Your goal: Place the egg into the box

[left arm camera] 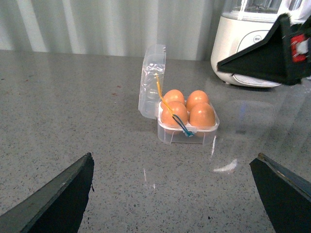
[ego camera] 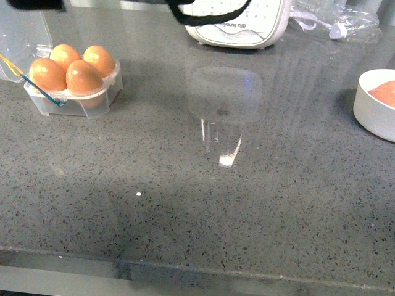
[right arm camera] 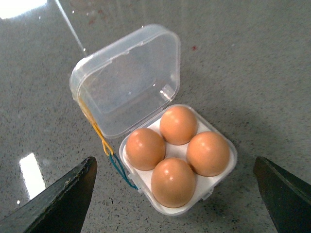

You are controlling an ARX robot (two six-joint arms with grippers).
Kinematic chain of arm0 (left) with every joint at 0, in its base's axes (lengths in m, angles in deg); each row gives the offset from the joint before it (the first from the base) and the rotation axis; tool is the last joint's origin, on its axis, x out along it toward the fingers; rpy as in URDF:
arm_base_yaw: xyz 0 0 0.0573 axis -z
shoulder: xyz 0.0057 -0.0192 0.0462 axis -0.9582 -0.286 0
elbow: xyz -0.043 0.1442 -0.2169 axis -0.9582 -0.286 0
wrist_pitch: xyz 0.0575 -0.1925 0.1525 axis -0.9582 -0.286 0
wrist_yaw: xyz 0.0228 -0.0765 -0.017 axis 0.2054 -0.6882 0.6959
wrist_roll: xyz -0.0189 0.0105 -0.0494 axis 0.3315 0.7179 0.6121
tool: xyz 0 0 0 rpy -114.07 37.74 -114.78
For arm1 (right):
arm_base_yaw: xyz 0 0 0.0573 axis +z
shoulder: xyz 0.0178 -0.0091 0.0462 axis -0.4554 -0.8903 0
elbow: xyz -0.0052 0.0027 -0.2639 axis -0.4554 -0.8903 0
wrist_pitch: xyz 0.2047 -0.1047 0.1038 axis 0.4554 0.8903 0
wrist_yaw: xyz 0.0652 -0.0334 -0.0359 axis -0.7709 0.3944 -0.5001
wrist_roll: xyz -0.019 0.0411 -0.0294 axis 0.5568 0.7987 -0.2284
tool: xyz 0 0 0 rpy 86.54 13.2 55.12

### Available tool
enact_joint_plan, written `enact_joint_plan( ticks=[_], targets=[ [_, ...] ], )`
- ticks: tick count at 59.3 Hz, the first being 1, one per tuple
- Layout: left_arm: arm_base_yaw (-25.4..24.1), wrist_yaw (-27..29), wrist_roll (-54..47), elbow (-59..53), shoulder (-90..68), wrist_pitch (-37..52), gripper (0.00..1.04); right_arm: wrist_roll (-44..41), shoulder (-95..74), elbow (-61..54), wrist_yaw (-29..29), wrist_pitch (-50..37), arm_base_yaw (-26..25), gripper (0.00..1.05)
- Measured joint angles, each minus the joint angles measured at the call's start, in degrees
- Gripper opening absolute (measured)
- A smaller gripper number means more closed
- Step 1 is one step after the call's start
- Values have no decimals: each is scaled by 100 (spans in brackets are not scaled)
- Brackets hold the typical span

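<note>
The box (ego camera: 74, 106) stands at the far left of the grey counter, its clear lid (ego camera: 18, 37) swung open behind it. Several orange-brown eggs (ego camera: 83, 77) fill its cups; they look alike, so I cannot tell the task's egg from the others. My right gripper (right arm camera: 175, 160) hangs open above the box (right arm camera: 201, 188), one finger on either side and clear of the eggs (right arm camera: 172, 182). My left gripper (left arm camera: 172, 158) stands open low over the counter, well short of the box (left arm camera: 187, 136). Nothing sits between either gripper's fingers.
A round white bowl (ego camera: 373, 114) with something orange in it sits at the right edge. A white appliance (ego camera: 247, 24) and a clear plastic bag (ego camera: 333, 15) stand at the back. The counter's front edge (ego camera: 185, 265) runs along the bottom.
</note>
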Motion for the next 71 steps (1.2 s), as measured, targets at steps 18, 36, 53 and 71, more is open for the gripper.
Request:
enact_joint_plan(
  ticks=[18, 36, 53, 71],
  targets=[
    [0, 0, 0, 0, 0, 0, 98, 271, 1650, -1943, 647, -1032, -758, 97],
    [0, 0, 0, 0, 0, 0, 98, 227, 3744, -4520, 2662, -1987, -1932, 97],
    [0, 0, 0, 0, 0, 0, 98, 81, 4789, -5580, 2887, -2632, -2581, 91],
    [0, 0, 0, 0, 0, 0, 98, -138, 5665, -6695, 2166, -3176, -3036, 36]
  ],
)
